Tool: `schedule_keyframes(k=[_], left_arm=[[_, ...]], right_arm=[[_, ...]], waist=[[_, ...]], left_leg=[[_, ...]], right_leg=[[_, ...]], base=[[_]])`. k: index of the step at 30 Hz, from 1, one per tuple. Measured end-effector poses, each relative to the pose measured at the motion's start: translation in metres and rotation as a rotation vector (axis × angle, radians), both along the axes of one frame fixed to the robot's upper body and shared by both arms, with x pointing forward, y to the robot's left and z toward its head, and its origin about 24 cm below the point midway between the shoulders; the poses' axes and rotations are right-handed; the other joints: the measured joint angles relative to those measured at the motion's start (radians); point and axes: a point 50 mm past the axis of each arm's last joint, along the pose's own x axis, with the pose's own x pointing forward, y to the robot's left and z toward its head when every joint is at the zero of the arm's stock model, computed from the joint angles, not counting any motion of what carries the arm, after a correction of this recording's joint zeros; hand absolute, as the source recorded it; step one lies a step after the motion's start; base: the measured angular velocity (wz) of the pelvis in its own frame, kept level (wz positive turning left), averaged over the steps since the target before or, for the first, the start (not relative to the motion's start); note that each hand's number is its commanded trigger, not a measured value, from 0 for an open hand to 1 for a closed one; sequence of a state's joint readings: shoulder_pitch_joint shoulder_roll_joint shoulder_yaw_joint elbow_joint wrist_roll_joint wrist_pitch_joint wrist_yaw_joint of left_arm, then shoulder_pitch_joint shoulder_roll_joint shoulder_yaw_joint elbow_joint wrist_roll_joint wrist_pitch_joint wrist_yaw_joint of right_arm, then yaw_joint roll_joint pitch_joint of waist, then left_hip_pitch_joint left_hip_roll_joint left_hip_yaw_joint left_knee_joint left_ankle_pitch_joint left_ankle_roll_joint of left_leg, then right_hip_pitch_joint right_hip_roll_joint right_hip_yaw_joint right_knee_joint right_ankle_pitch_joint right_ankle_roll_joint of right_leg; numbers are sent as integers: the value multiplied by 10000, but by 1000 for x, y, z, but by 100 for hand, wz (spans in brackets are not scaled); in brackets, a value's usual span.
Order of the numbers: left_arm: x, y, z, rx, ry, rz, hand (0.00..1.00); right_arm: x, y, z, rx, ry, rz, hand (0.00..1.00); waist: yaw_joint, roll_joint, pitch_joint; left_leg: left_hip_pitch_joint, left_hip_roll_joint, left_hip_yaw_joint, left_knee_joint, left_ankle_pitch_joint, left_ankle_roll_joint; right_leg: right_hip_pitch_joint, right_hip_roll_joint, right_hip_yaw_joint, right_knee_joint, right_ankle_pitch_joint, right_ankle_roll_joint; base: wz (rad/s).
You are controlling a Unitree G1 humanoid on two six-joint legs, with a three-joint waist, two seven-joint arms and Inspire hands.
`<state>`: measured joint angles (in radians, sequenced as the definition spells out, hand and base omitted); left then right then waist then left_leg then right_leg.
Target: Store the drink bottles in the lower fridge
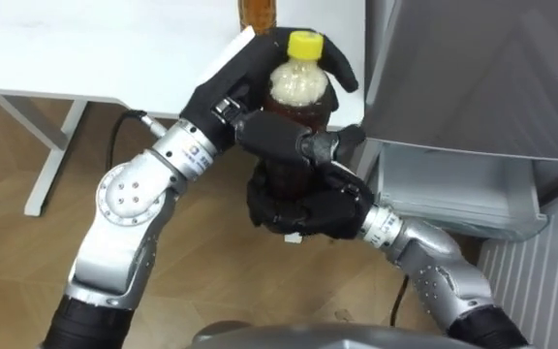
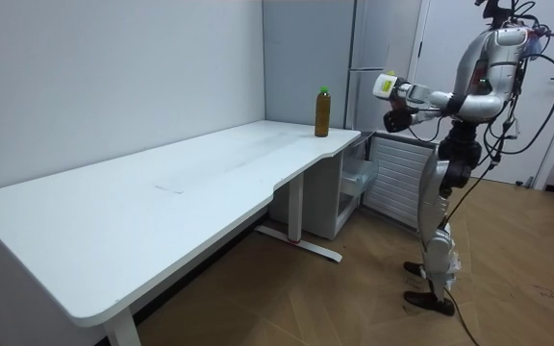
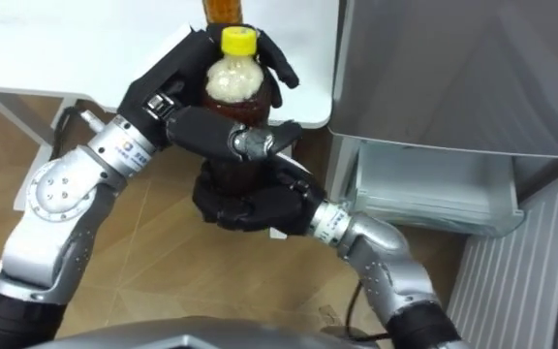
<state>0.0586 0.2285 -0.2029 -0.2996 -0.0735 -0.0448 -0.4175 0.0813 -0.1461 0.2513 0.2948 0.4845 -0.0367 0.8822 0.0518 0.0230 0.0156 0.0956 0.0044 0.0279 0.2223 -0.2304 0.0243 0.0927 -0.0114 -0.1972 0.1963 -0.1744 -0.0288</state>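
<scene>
A: Progress?
B: Your left hand [image 1: 223,82] curls its fingers round the bottle [image 1: 298,92]; your right hand [image 1: 303,208] clasps its base. The lower fridge [image 1: 453,189], at 3 o'clock, stands open, seemingly nothing stowed. The second bottle [image 2: 322,112] waits at 12 o'clock.

Lower fridge compartment [image 1: 453,184] stands open beside the table [image 1: 85,48].

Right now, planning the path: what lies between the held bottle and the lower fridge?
Only bare floor, in the right eye view, separates the bottle, in the left hand and right hand, from the lower fridge.
</scene>
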Motion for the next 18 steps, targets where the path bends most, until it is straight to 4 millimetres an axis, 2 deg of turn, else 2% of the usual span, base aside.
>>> schedule_keyframes(k=[3, 6, 7, 8, 12, 13, 15, 17, 18], left_arm=[[-5, 1, 7, 513, -977, -86, 0], [-7, 3, 12, 1269, -1911, -17, 0], [-7, 4, 13, 1856, -2266, 88, 0], [-8, 6, 12, 2380, -2489, 134, 0], [-11, 9, 15, 3861, -3555, -72, 0], [-13, 12, 19, 4260, -3995, -150, 0], [-12, 27, 29, 5209, -4733, 373, 0], [-4, 58, 42, 6468, -5282, 2074, 0], [-3, 62, 44, 6695, -5379, 2384, 0]], right_arm=[[2, -11, 11, -1010, -1036, -165, 100], [6, -25, 19, -1986, -1951, -647, 100], [5, -34, 21, -2564, -2246, -891, 100], [7, -45, 23, -3307, -2589, -983, 100], [2, -67, 18, -5139, -2617, -695, 100], [-5, -76, 14, -5439, -2221, -836, 100], [-15, -95, 10, -5933, -1692, -1095, 100], [-24, -118, 9, -6728, -1103, -1209, 100], [-25, -123, 9, -6882, -958, -1240, 100]], waist=[[-132, -122, 10], [-219, -243, -36], [-222, -274, -78], [-198, -283, -80], [-197, -297, -75], [-152, -296, -74], [-141, -259, -62], [-246, -200, -31], [-264, -192, -26]], left_leg=[[143, -17, -40, -26, 3, -1], [378, -20, -65, -116, 3, -1], [442, -17, -69, -195, 3, -1], [493, -12, -71, -240, 3, -1], [524, -30, -247, -268, 3, -1], [531, -30, -296, -284, 3, -1], [525, -27, -305, -309, 3, -1], [502, -22, -309, -343, 3, -1], [488, -23, -307, -355, 3, -1]], right_leg=[[217, 35, 35, -228, 36, 12], [499, 46, 22, -415, 60, 26], [530, 51, 27, -440, 63, 29], [548, 51, 45, -438, 64, 30], [561, 40, 42, -439, 73, 44], [558, 47, 55, -439, 72, 44], [522, 55, 66, -424, 72, 44], [482, 67, 90, -397, 72, 43], [475, 71, 106, -383, 72, 44]], base=[[-1], [-2], [-4], [-4], [-1], [0], [-2], [-4], [-6]])
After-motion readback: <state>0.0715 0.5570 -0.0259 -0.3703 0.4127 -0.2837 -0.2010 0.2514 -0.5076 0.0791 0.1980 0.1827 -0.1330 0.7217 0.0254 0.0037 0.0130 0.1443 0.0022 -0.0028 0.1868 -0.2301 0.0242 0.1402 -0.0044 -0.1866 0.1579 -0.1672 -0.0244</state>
